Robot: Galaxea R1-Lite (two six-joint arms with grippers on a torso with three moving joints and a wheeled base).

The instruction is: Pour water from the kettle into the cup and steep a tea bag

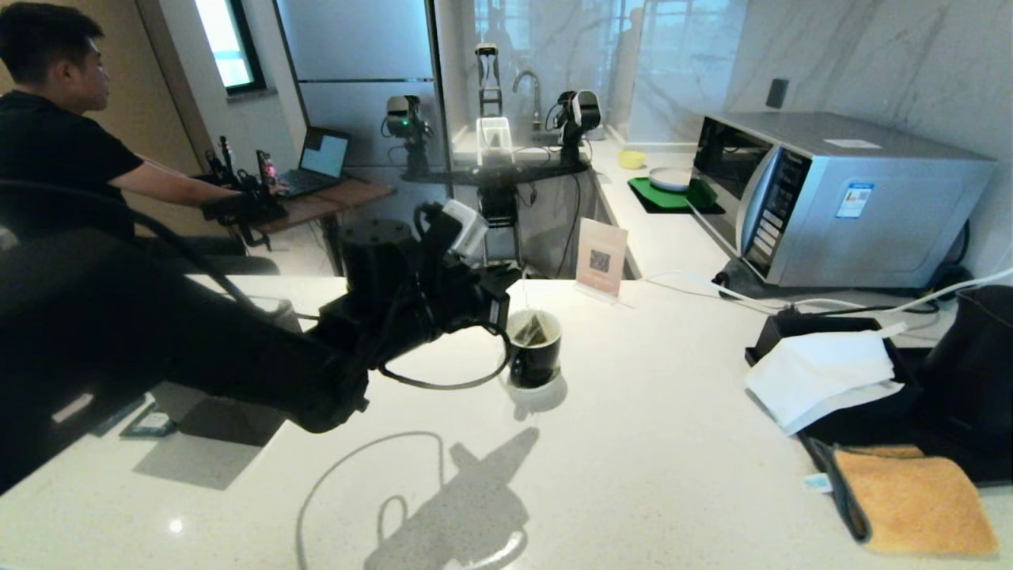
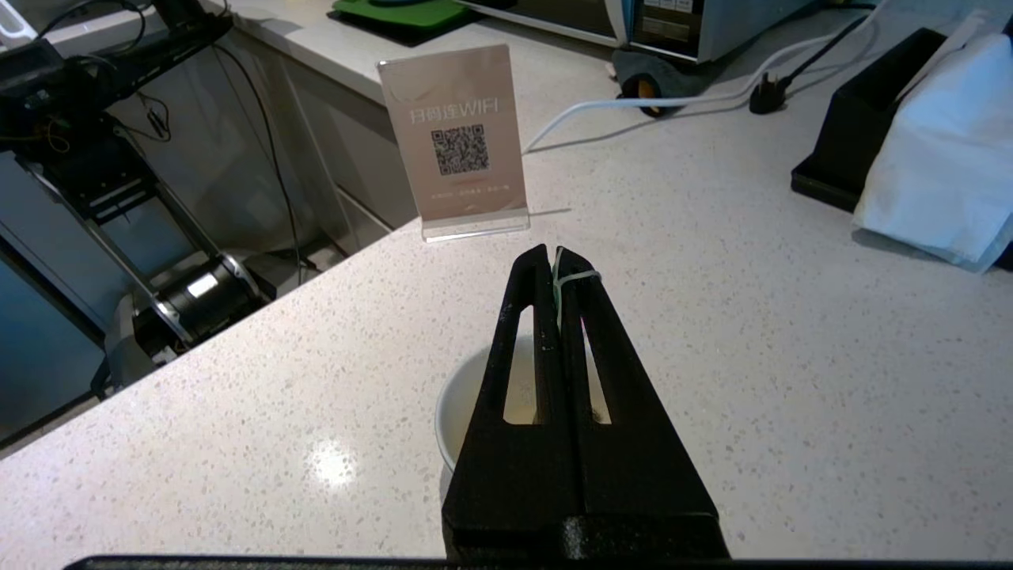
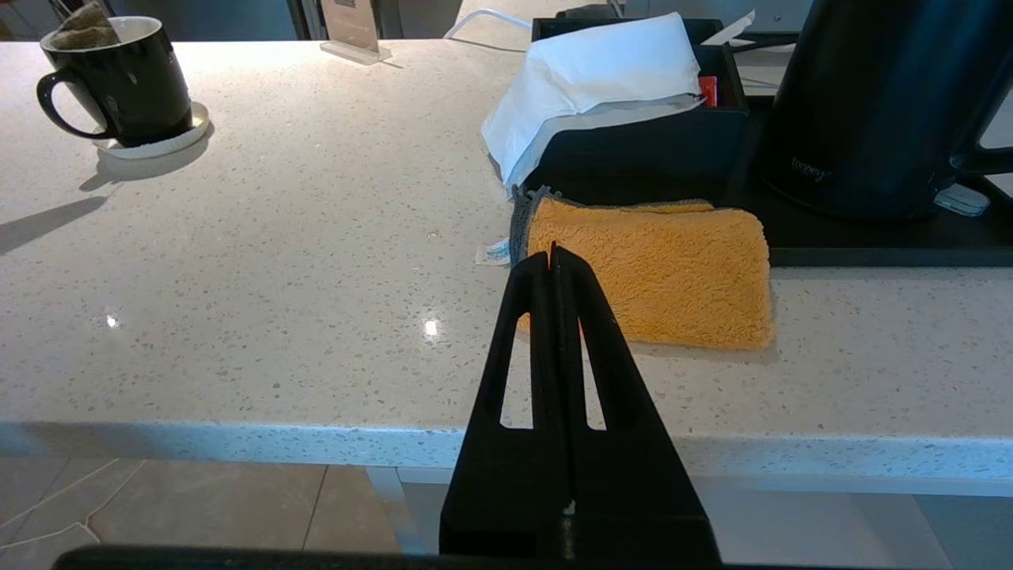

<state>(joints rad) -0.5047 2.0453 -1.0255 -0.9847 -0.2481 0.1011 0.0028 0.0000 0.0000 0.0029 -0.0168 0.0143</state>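
Left gripper [image 2: 552, 255] is pinched together on the tea bag [image 1: 533, 331] string, bag hanging straight below into the cup [image 1: 534, 348].

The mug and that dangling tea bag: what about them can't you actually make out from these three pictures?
- Water level in the mug: head view, the tea bag and rim hide it; left wrist view, the left hand covers the mug.
- String: pinched at the shut left hand's tips; its tag is not visible.
- Kettle: top cut off by the edge in the right wrist view; contents unseen.
- Right hand: shut, off the counter's edge.
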